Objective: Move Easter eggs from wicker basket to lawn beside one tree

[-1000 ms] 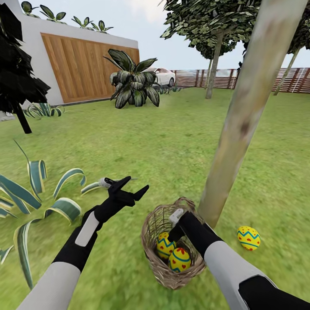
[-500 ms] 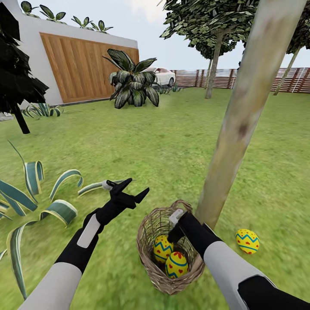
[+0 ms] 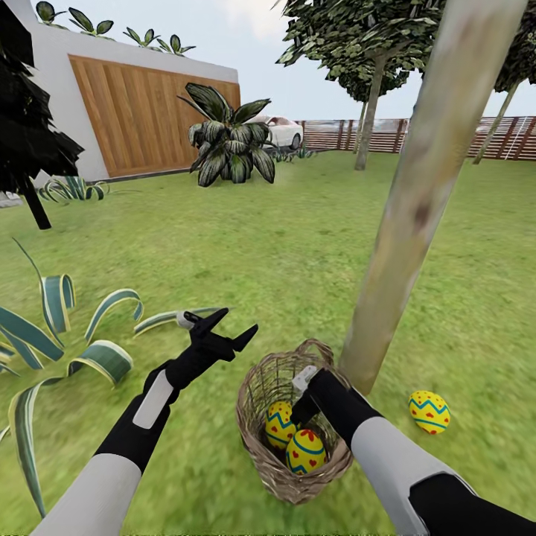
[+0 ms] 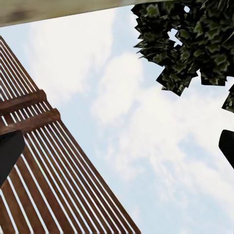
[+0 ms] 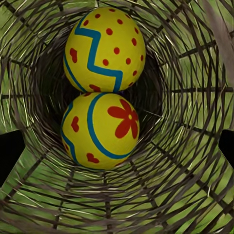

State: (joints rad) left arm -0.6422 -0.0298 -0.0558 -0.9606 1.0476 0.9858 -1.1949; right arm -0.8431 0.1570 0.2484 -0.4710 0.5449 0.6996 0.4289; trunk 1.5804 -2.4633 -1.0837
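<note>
The wicker basket (image 3: 269, 387) stands on the lawn (image 3: 298, 253) at the foot of the leaning pale tree (image 3: 417, 201). Two Easter eggs lie in it: a zigzag egg (image 3: 279, 422) (image 5: 105, 48) and a flower-marked egg (image 3: 306, 451) (image 5: 100, 130). A third egg (image 3: 429, 412) rests on the grass just right of the trunk. My right gripper (image 3: 299, 408) (image 5: 117, 148) reaches down into the basket, open, its fingertips (image 5: 9, 151) wide on either side above the flower egg. My left gripper (image 3: 228, 327) (image 4: 117, 148) hovers open and empty left of the basket, pointing up at the sky.
A striped agave (image 3: 67, 335) spreads at the near left, close to my left arm. A dark-leaved tree (image 3: 30, 149) stands at the far left, a leafy plant (image 3: 231, 141) by the wooden wall (image 3: 141, 112), and a fence (image 3: 447, 138) at the back.
The whole view has shifted slightly, so the camera moved. Both arms keep about the same pose, and the eggs have not been moved.
</note>
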